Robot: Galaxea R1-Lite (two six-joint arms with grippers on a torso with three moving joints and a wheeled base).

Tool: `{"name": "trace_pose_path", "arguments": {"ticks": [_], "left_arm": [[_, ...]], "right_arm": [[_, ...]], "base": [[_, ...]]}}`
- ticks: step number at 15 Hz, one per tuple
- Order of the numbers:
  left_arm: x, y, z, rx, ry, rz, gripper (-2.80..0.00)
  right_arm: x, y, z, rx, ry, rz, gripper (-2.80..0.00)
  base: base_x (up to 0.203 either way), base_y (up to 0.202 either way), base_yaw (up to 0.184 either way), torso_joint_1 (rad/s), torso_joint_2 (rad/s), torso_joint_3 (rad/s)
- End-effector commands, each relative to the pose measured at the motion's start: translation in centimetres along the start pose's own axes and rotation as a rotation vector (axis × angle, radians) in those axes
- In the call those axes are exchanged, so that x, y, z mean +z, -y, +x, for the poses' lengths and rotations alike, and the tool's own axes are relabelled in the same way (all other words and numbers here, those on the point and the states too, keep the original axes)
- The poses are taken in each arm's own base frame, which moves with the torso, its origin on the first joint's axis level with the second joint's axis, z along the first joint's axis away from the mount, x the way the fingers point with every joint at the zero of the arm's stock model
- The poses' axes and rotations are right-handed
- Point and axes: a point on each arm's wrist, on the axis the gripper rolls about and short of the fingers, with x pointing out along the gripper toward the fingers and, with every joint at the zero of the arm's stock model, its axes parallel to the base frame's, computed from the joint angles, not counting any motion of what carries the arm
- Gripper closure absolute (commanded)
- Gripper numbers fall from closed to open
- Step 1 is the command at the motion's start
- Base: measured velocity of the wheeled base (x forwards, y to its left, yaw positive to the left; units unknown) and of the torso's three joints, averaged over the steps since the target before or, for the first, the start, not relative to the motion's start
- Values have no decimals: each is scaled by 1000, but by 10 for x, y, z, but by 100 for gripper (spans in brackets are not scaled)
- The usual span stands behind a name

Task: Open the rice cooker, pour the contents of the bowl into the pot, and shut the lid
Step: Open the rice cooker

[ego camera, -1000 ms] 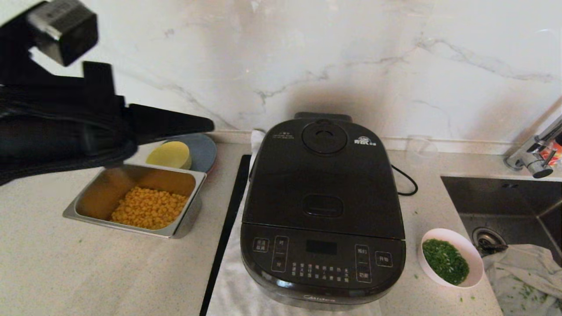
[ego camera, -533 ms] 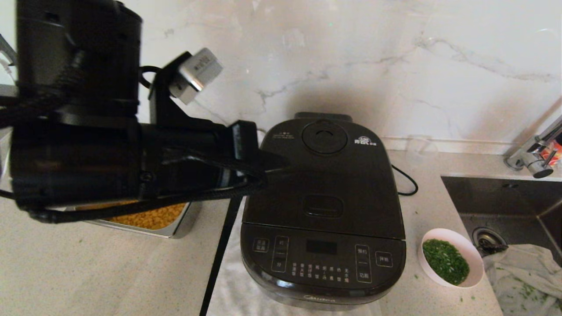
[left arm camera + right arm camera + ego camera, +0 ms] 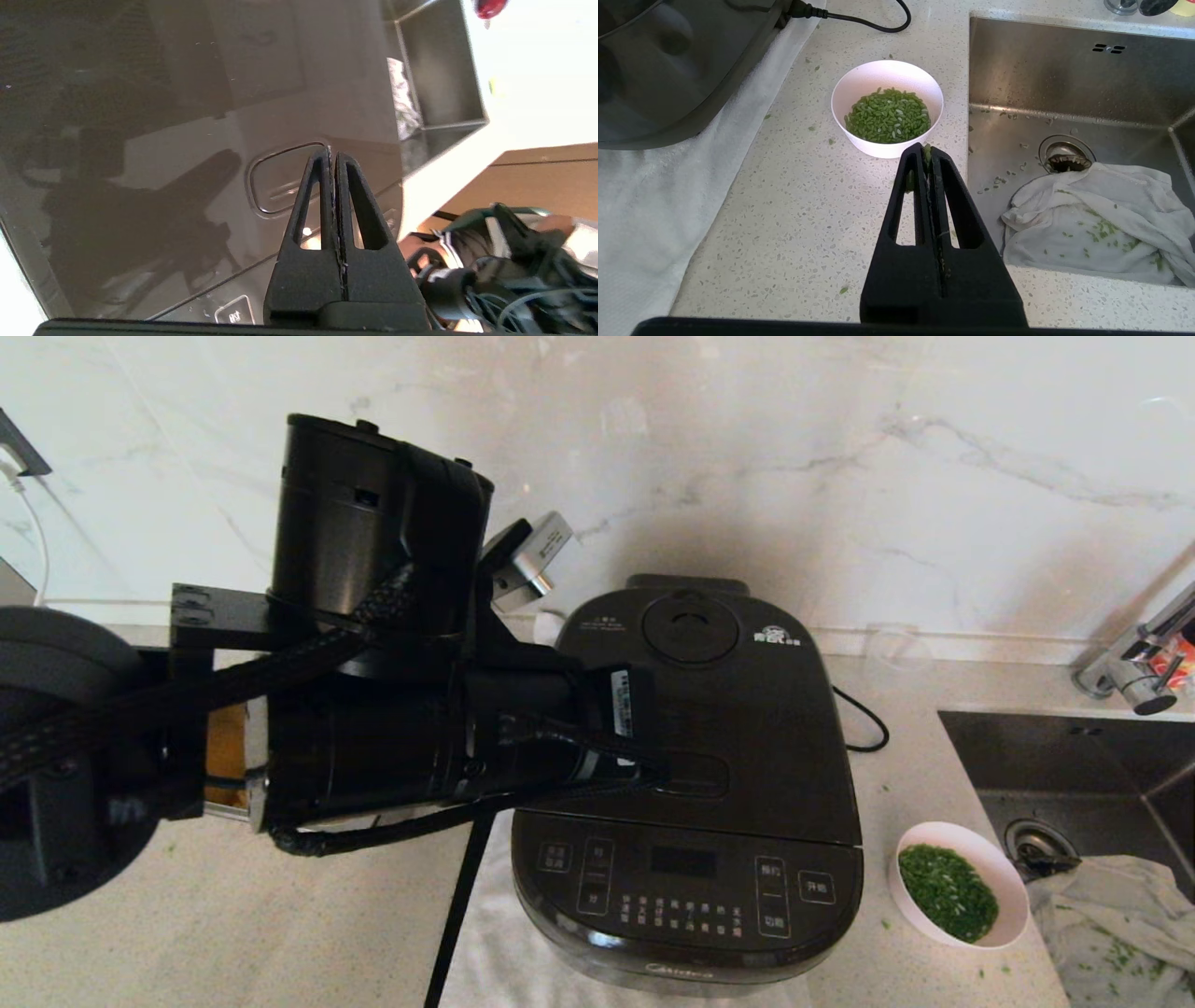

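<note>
Wall: white marble slab with grey veins fills the upper half of the head view.
Counter: pale speckled stone worktop spans the lower left and centre.
Sink: steel basin set into the counter at right edge, round drain at its bottom.
Tap: chrome faucet at far right, above the basin.
Cloth: crumpled white rag lies in the basin.
Light: bright daylight on the wall.

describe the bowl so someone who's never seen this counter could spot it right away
Find the big dark rice cooker on the counter, then look between it and the steel sink. The bowl sits there: small, round, white, the only dish holding chopped green bits.
</note>
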Motion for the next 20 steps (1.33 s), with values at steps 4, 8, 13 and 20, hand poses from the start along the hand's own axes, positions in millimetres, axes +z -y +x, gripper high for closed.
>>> {"name": "trace_pose_path", "arguments": {"ticks": [4,8,13,20], "left_arm": [[-7,-5,19,68,-18,2,0],[-12,-2,24,64,-36,8,0],[-16,-3,26,76,-44,10,0],[-28,-8,34,87,-41,11,0]], "right_arm": [[0,0,0,0,1,0,0],[0,0,0,0,0,0,0],[0,0,0,0,0,0,0],[0,0,0,0,0,0,0]], "base": [[0,0,0,0,0,0],[0,0,0,0,0,0],[0,0,0,0,0,0],[0,0,0,0,0,0]]}}
